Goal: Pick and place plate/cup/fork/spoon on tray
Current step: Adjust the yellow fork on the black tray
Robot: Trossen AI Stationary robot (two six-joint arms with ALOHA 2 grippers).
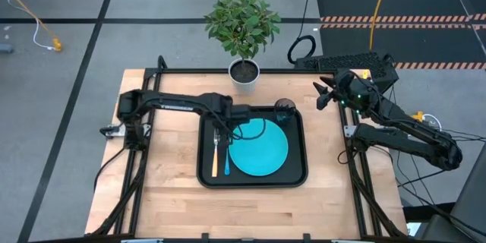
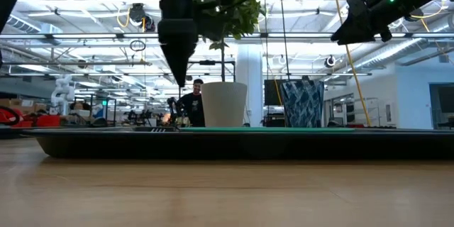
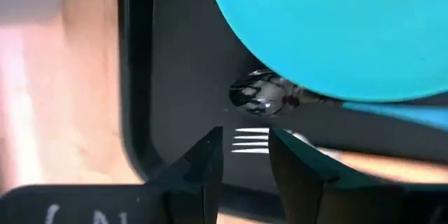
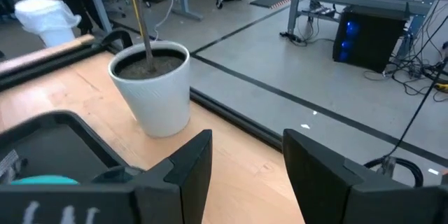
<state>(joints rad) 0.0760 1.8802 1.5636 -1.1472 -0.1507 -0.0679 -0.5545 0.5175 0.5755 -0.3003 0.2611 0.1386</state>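
Observation:
The black tray (image 1: 300,178) lies mid-table. On it the turquoise plate (image 1: 258,149) rests flat, and the dark cup (image 1: 285,109) stands upright in the far right corner. Left of the plate, the orange-handled fork (image 1: 215,158) and the blue-handled spoon (image 1: 226,159) lie side by side. My left gripper (image 1: 220,130) hangs open above their far ends, pointing down, well clear of the tray in the low view (image 2: 179,78). The left wrist view shows the fork's tines (image 3: 250,140) below the gap and the spoon's bowl (image 3: 253,96) by the plate's rim. My right gripper (image 1: 323,91) waits open, raised at the table's far right.
A white pot with a green plant (image 1: 244,71) stands at the table's far edge, just beyond the tray. Bare wood lies left of the tray and along the near side (image 1: 250,213). A person (image 2: 191,103) shows far off in the room.

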